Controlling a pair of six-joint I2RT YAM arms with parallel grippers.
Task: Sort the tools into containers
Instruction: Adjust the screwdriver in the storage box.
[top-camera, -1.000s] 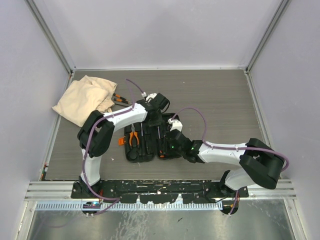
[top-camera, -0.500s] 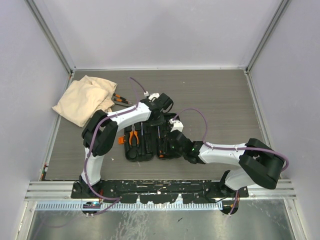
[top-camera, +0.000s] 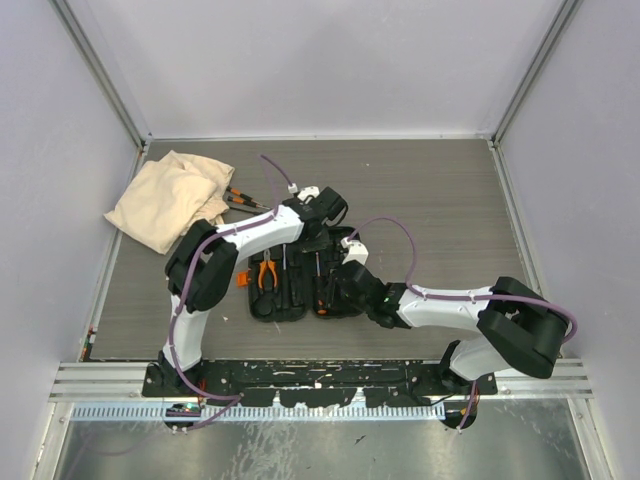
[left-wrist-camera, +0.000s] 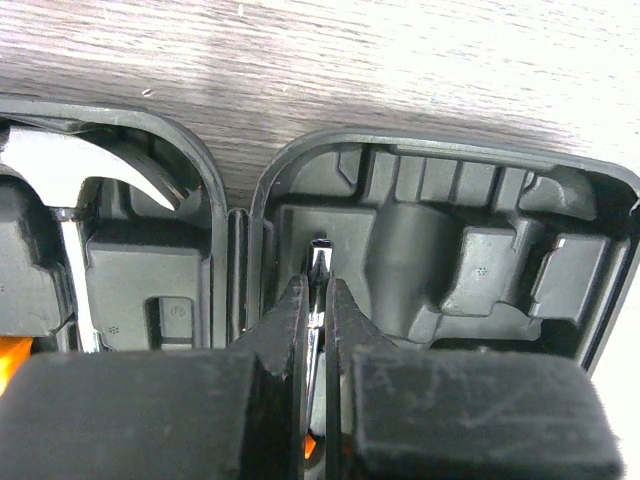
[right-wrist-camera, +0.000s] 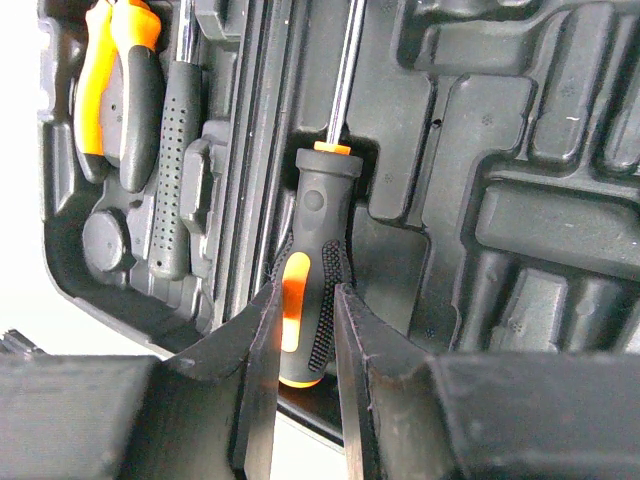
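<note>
Jaws on the right gripper (right-wrist-camera: 305, 292) stand partly closed with a pad on each side of the orange-and-black handle of a screwdriver (right-wrist-camera: 318, 215), so that arm has the butt end. The left gripper (left-wrist-camera: 317, 292) is pinched almost fully together on the same tool's thin steel shaft (left-wrist-camera: 318, 262), just behind the tip.

Seen from above, the screwdriver lies in the right half of the open tool case (top-camera: 262, 310), close beside the hinge (left-wrist-camera: 237, 270). Its long axis runs 12 to 6 o'clock, tip toward 12 and handle toward 6. The left arm reaches over to the 12 o'clock end and the right arm comes in from about 4 o'clock to the 6 o'clock end.

At 9 o'clock, across the hinge, the other half holds the pliers (right-wrist-camera: 115, 90) and a hammer (left-wrist-camera: 60, 165). At 3 o'clock lie unfilled moulded recesses.

The tool looks lined up with a channel, so the likely move is straight down or a release. Sideways room is tight against the hinge wall, with bare worktop (top-camera: 430, 190) beyond the case toward 3 o'clock.
</note>
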